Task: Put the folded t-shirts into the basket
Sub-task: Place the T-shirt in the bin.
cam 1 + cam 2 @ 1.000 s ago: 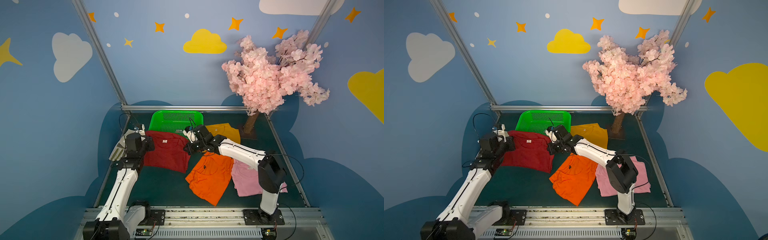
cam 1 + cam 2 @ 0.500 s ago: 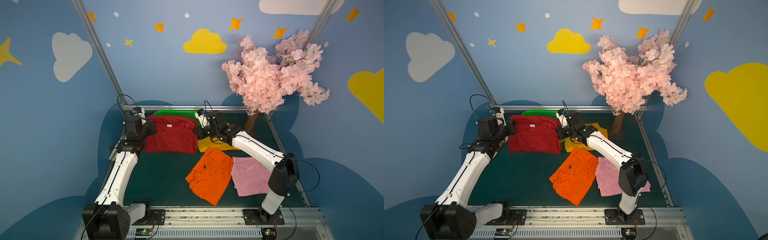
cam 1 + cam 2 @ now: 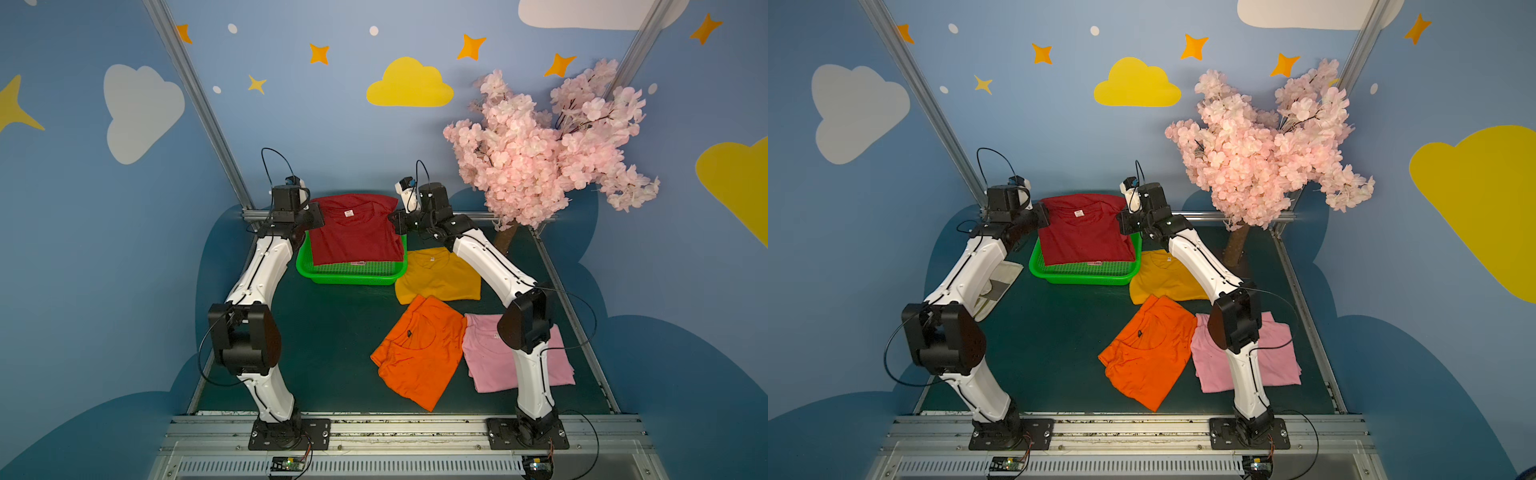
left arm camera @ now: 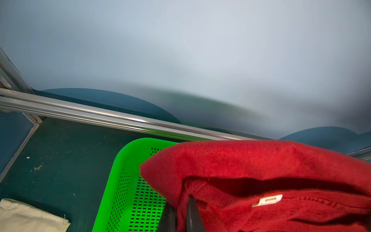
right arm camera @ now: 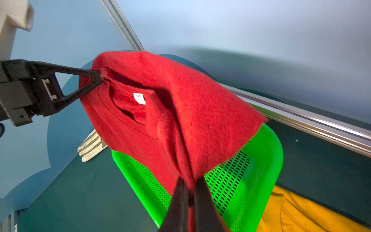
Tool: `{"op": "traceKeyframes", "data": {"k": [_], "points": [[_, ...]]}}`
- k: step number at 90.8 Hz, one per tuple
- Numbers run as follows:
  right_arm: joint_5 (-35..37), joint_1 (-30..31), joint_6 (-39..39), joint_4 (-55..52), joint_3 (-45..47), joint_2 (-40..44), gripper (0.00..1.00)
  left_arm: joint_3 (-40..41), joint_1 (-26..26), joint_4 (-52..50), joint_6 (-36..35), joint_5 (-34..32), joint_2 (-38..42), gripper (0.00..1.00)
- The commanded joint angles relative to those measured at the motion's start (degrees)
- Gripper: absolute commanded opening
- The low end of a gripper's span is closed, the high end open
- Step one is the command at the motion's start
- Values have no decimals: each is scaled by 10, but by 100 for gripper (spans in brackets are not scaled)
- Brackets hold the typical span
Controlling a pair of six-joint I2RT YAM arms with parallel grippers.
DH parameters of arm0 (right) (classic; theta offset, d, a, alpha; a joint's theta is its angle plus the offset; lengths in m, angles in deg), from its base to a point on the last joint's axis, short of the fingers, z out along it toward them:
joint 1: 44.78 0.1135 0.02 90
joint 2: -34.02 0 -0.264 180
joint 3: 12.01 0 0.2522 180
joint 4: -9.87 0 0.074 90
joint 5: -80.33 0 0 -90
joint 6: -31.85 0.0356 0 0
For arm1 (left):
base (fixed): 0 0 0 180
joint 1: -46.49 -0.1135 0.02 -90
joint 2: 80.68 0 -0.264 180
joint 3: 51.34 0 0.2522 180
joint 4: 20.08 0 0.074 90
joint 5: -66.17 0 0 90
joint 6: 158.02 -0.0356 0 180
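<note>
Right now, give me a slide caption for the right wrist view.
Right gripper and left gripper hold the dark red t-shirt stretched above the green basket.

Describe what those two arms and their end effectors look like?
The left arm and right arm match: white shells, chunky black joints, thin black looping cables. The left end effector and right end effector are black, with tapering triangular fingers.

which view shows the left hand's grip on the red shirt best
Right wrist: the left hand is side-on, pinching the red shirt edge. Left wrist shows only fingertips; both top views show it small, pinch hidden.
</note>
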Motion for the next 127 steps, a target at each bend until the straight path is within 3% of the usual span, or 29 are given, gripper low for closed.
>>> {"op": "traceKeyframes", "data": {"k": [1,22,64,98,112,127], "points": [[-29,0,2,-24,-54,-34,0,-44,-1,-35,-17,21,-27,3],[-47,6,13,-38,-69,-71,0,-84,-9,-82,-46,13,-75,3],[-21,15,28,-34,-5,-82,0,-111,-13,-148,-65,-1,-135,3],[98,10,16,8,-17,-132,0,-182,-4,-158,-99,-41,-228,16],[154,10,2,11,-63,-178,16,-221,-1,-163,-102,-52,-261,30],[193,10,-21,-24,-144,-225,42,-287,1,-212,-98,-54,-281,51]]}}
